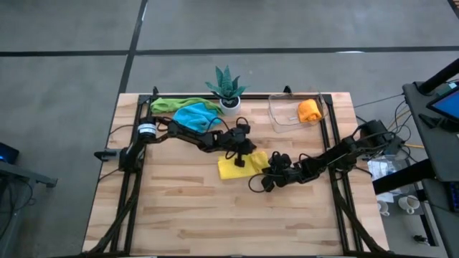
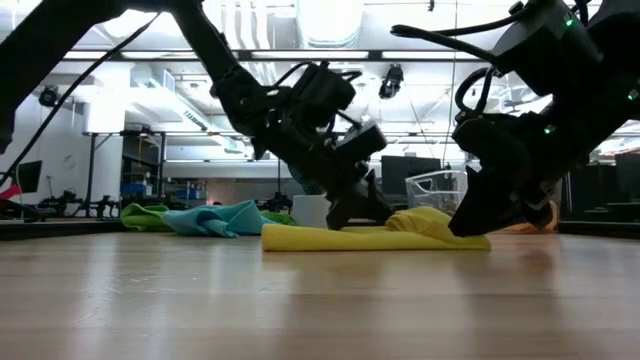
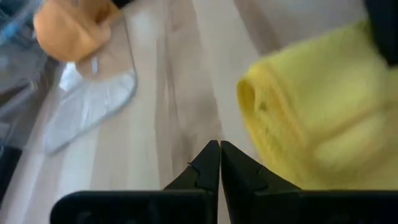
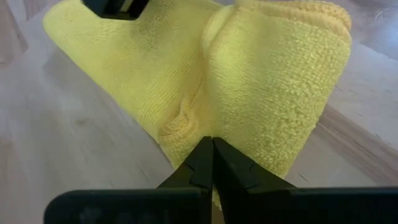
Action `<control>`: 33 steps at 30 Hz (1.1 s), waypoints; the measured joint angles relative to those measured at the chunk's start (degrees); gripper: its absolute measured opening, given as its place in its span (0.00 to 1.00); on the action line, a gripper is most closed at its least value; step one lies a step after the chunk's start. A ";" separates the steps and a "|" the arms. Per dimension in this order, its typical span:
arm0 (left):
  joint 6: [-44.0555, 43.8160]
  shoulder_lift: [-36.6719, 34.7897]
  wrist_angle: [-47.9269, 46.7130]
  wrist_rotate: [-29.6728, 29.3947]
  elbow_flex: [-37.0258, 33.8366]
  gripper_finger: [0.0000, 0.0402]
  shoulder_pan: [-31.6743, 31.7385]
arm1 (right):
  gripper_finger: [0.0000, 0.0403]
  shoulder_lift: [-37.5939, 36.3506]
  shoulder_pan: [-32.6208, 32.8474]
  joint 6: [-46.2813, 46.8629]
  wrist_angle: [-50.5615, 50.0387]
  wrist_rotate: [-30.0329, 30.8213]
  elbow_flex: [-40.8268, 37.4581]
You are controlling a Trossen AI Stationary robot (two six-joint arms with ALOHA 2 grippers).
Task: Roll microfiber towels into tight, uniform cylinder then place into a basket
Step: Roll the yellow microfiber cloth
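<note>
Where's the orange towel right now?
In the high view the orange towel lies inside the clear basket at the table's far right edge, right of the potted plant.

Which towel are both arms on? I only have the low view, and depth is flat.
Observer: The yellow towel, mid-table. The left gripper is over its middle, the right gripper at the edge toward the right arm.
Operator: Either one pinching cloth?
Observer: The right gripper's shut tips sit against a folded-over edge; I can't tell if cloth is caught. The left gripper's shut tips show bare wood beside the towel.
Operator: Anything in the basket?
Observer: One orange towel lies in the basket.
Operator: Others?
Observer: The blue towel overlaps the green towel, by the potted plant.
</note>
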 joint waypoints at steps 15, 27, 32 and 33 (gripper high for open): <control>-4.76 -1.03 5.91 6.62 -2.65 0.00 -4.51 | 0.02 0.07 0.00 0.01 0.26 0.20 -0.07; -7.34 6.22 16.66 3.46 -1.69 0.00 -4.53 | 0.02 0.11 0.00 0.16 0.65 0.22 -0.11; -7.72 6.14 14.60 1.90 -1.69 0.00 -2.93 | 0.02 0.12 -0.02 0.78 0.69 0.04 -0.09; -7.77 6.12 14.54 1.45 -1.73 0.00 -2.79 | 0.02 0.11 -0.02 0.85 0.70 -0.03 -0.09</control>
